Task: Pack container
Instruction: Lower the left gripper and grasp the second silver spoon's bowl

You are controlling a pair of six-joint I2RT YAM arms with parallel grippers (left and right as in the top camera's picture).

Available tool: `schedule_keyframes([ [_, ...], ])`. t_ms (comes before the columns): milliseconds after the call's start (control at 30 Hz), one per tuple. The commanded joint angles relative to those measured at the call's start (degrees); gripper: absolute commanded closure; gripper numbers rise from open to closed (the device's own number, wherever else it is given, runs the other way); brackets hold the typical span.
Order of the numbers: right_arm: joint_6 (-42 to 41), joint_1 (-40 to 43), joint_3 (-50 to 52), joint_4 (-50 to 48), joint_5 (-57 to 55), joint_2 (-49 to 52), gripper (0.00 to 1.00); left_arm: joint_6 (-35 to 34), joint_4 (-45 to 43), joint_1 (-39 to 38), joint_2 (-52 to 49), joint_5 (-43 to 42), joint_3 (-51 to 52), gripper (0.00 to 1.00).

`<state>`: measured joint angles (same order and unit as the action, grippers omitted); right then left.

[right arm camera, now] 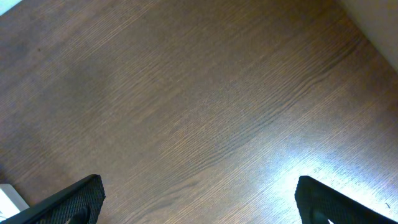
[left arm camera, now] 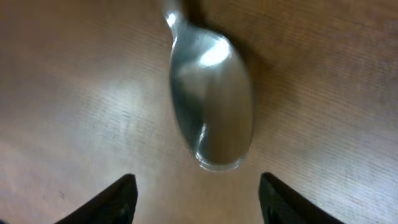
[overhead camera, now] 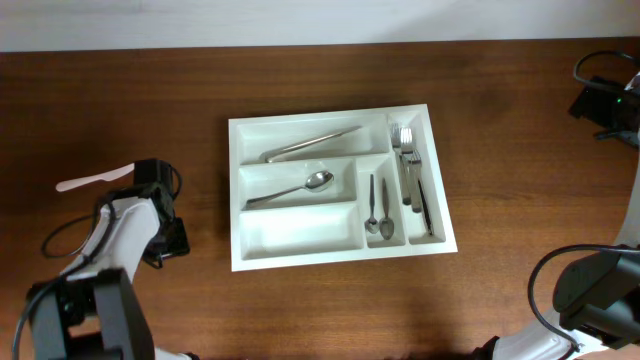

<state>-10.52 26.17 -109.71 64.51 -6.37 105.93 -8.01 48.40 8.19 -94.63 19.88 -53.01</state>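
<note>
The container, a white cutlery tray, lies in the middle of the table. It holds a long metal utensil in the top compartment, a spoon in the one below, small spoons and forks in the narrow slots. A loose spoon lies on the table at far left. Its bowl sits just ahead of my left gripper, whose fingers stand apart on either side with nothing between them. My right gripper is wide open over bare wood.
The left arm and its cable occupy the lower left of the table. The right arm rises at the lower right, with dark gear at the upper right edge. A white corner shows low left in the right wrist view.
</note>
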Motion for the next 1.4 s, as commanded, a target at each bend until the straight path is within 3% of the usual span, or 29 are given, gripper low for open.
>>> schedule_keyframes([
  [0,-0.26,0.15,-0.81,0.0,-0.11,-0.57,0.01,8.09,-2.97,0.24,-1.64,1.18,0.26,0.39],
  [200,-0.26,0.15,-0.81,0.0,-0.11,-0.57,0.01,18.27,-11.5,0.24,-1.7,0.9,0.26,0.42],
  [433,-0.26,0.15,-0.81,0.0,-0.11,-0.57,0.01,24.48,-11.61,0.24,-1.7,-1.49,0.35,0.49],
  [767,-0.26,0.15,-0.81,0.0,-0.11,-0.57,0.01,26.36,-9.81,0.24,-1.73,-1.51,0.48,0.48],
  [1033,-0.26,0.15,-0.81,0.0,-0.11,-0.57,0.01,30.88,-9.11,0.24,-2.45,-0.87,0.5,0.53],
  [1367,-0.26,0.15,-0.81,0.0,-0.11,-0.57,0.01,30.88,-8.72,0.24,-6.86,1.4,0.5,0.58],
])
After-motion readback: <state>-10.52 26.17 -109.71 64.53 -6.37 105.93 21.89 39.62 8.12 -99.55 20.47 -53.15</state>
